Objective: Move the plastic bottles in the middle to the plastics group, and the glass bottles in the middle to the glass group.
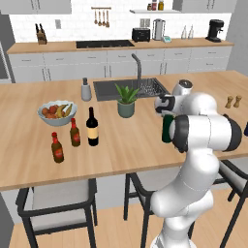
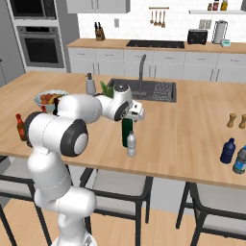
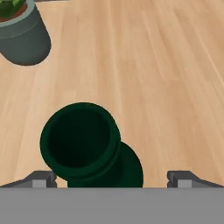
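The end effector (image 3: 112,178) is hanging right over the dark green bottle (image 3: 89,146), looking straight down into its open mouth. Its two fingertips (image 3: 40,179) are sitting wide apart, one on each side of the bottle, and nothing is clamped between them. The mouth is sitting closer to one fingertip than the other, so it's not centred in the gap.

In the right base view the green bottle (image 2: 127,131) is standing upright near the front edge of the counter (image 2: 192,129), with the small clear plastic bottle (image 2: 131,144) just beside it, a bit closer to that front edge. The hand is sitting directly above the green one, so its top is hidden there.

Over toward the counter's left end, the wine bottle (image 1: 92,127) with the cream label and black top is standing upright, and the two small brown bottles with red labels are right next to it: one (image 1: 74,132) just beside it, the other (image 1: 57,147) a little nearer the front edge. A fruit bowl (image 1: 57,113) is sitting behind them.

At the right end of the counter, near the front, two blue bottles (image 2: 227,151) are standing close together, with the salt and pepper mills (image 2: 231,120) further back. A potted plant (image 1: 126,100) is sitting just in front of the sink (image 1: 145,87).
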